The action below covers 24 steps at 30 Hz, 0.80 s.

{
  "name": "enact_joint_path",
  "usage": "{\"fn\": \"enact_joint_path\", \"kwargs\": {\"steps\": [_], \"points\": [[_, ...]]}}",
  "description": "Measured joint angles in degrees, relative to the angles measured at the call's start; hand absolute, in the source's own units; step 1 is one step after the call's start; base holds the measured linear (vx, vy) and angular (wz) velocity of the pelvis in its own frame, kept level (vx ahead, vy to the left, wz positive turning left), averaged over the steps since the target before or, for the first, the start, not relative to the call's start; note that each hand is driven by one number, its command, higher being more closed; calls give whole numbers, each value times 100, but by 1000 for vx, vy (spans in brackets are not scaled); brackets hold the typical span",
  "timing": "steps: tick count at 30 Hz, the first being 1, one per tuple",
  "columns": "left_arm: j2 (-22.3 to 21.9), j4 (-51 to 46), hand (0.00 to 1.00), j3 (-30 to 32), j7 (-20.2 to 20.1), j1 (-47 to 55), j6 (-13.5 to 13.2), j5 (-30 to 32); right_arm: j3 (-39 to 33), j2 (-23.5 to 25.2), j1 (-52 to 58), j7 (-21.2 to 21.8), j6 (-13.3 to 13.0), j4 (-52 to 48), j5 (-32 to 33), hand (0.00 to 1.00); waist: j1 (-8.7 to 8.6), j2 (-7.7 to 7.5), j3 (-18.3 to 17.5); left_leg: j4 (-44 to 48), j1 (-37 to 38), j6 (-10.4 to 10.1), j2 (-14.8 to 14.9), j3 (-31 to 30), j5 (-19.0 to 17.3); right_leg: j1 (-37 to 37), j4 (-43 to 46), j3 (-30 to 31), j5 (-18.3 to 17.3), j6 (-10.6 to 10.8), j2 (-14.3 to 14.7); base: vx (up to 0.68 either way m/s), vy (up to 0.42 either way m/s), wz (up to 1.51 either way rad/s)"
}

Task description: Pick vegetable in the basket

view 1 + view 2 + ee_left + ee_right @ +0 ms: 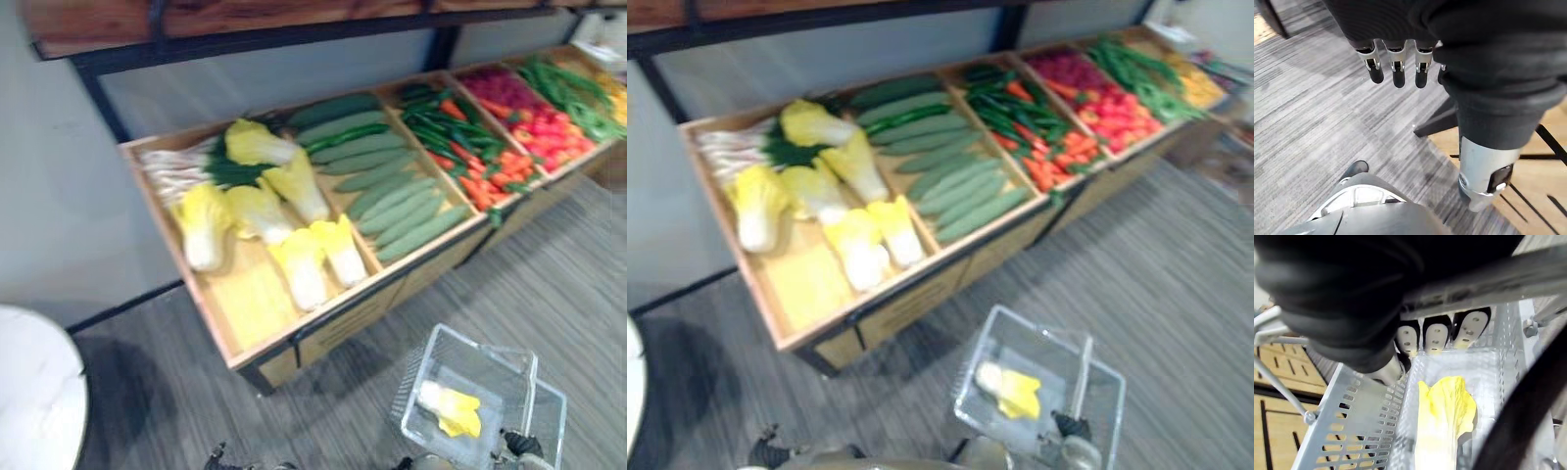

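A silver perforated basket (431,345) hangs low in front of me over the grey floor. One yellow-white napa cabbage (451,408) lies inside it, also seen close up as a yellow leafy cabbage (1445,416). My right hand (1437,335) has its fingers curled round the basket's handle (1488,279), a silver bar. My left hand (1396,63) hangs over the floor beside the stand, fingers relaxed and holding nothing.
A sloping wooden display stand (323,328) holds bins of napa cabbages (260,211) and spring onions (181,168), cucumbers (387,176), green chillies and carrots, red peppers (534,113) and green beans (573,93). A white round table (29,392) stands at the lower left.
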Motion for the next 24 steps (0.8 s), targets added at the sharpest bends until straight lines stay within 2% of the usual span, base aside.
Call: {"fn": "enact_joint_path", "kwargs": {"steps": [2,4,6,7,8,9,10,12,13,14,15,16,18,19,20,22,24], "points": [[2,1,0,8,1,-46,15,-3,13,-2,-76,-9,1,108,2,100,-21,-11,15,159,2,29,62,330,-20,-15,-55,-128,-126,96,-69,-16,-100,-110],[-39,-5,0,8,5,-122,33,-4,8,-46,-107,-63,8,159,4,100,-61,-29,11,400,61,-6,191,701,-48,-31,-273,-447,-402,64,-42,-21,-222,-98],[-201,-21,0,60,10,-180,30,-6,32,-145,-152,-126,28,170,5,100,13,116,-32,550,88,-116,384,1093,-119,-31,-882,-474,-607,155,334,-31,-262,-108],[-252,-21,0,66,12,-199,30,-6,57,-149,-173,-133,41,168,6,100,21,127,-34,615,77,-115,416,1215,-117,-27,-1117,-430,-672,116,428,-42,-280,-101],[-366,8,0,64,15,-265,34,-6,99,-180,-188,-135,64,168,3,100,7,198,-4,859,48,-115,574,1359,-119,-30,-1459,-292,-767,76,641,-57,-231,-95],[-442,44,0,76,20,-317,35,-1,161,-190,-119,-139,69,166,4,100,-24,281,16,1229,83,-102,887,1444,-99,18,-1631,-134,-704,-18,888,-59,-207,-79],[-441,44,0,75,22,-317,34,-1,166,-188,-106,-145,73,167,5,100,-32,300,21,1317,114,-93,940,1445,-90,58,-1662,-102,-704,-20,937,-58,-159,-62],[-438,95,0,73,41,-282,33,-20,178,-184,102,-236,85,159,17,100,-134,308,33,2075,349,-72,1418,1386,202,406,-1940,178,-692,-89,1201,-42,-161,-59],[-437,95,0,75,51,-264,33,-47,181,-194,123,-243,82,158,19,100,-139,305,34,2296,346,-70,1511,1247,346,472,-2015,314,-672,-121,1240,-32,-132,-98],[-438,99,0,100,96,-241,30,-71,286,-232,132,-258,59,156,23,100,-110,270,55,2608,162,-168,1549,691,420,482,-2115,686,-605,-183,1269,-27,-82,-135],[-449,133,0,118,169,-229,22,-105,410,-269,83,-252,47,157,21,100,-101,260,61,2613,-138,-363,1225,-260,283,415,-2210,1046,-513,-156,1249,-11,-51,-147],[-475,137,0,111,192,-208,27,-108,404,-305,58,-247,48,166,21,100,-102,248,70,2475,-233,-425,955,-736,240,403,-2279,1253,-444,-149,1243,4,8,-163],[-554,134,0,104,302,-115,13,-317,437,-281,78,-225,-9,169,18,100,-31,249,72,1508,-368,-629,20,-2447,41,445,-2625,1954,-189,-54,1286,35,58,-167],[-567,134,0,105,314,-108,0,-330,486,-275,86,-225,-9,172,19,100,-3,251,72,1260,-371,-655,-144,-2752,-8,448,-2685,2131,-136,-34,1327,45,97,-155],[-578,128,0,107,353,-108,-21,-330,531,-263,111,-225,-8,176,19,100,27,268,78,738,-365,-708,-393,-3391,-42,436,-2789,2423,-76,55,1411,37,96,-114],[-577,125,0,106,358,-117,-40,-330,530,-254,120,-228,-8,173,20,100,30,305,92,81,-398,-695,-580,-4081,-31,353,-2847,2786,-5,159,1536,27,182,-117],[-614,128,0,102,357,-159,-50,-329,519,-276,160,-235,-11,159,31,100,30,416,103,-375,-475,-620,-597,-4442,204,313,-2921,2992,68,278,1653,44,238,-90]]}}
